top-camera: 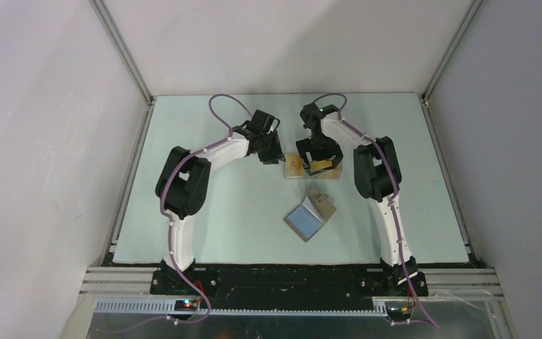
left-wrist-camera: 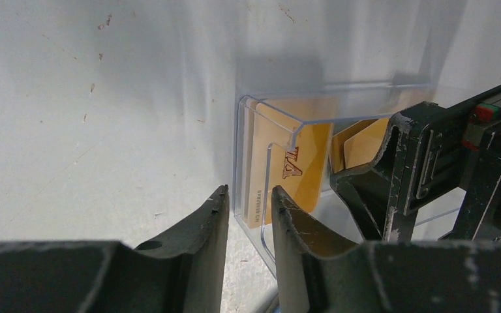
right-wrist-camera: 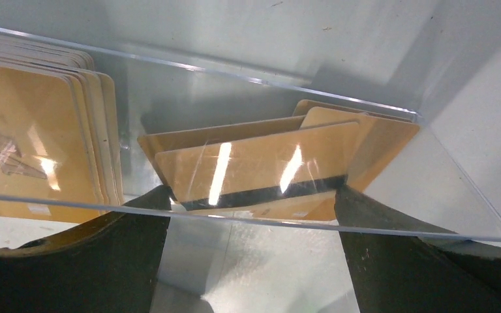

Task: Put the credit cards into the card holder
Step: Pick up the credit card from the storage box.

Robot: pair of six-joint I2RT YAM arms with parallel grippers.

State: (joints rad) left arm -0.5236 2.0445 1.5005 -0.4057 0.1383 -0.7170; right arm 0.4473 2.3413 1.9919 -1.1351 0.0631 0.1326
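We are looking at a clear plastic box (left-wrist-camera: 242,130) sitting toward the far middle of the pale green table (top-camera: 219,212), with both arms reaching in to it. The thin orange-gold plastic credit cards are lying inside this box. One stack (right-wrist-camera: 32,137) is standing against its left end. A few loose cards are leaning at the other end, the front one (right-wrist-camera: 261,173) showing a dark stripe along its lower edge.

The right gripper (right-wrist-camera: 251,199) is hanging over the box with its black fingers spread wide. One fingertip is sitting at each short end of the striped card. We cannot tell whether they are touching it.

The left gripper (left-wrist-camera: 248,195) is sitting at the box's left end. Its jaws are leaving only a narrow gap, and the box's bottom corner is showing in that gap. We cannot tell whether the pads are pressing on the wall.

The flat grey-taupe folding card holder (top-camera: 310,215) is lying open on the table, apart from the box and nearer the arm bases, between the two arms.
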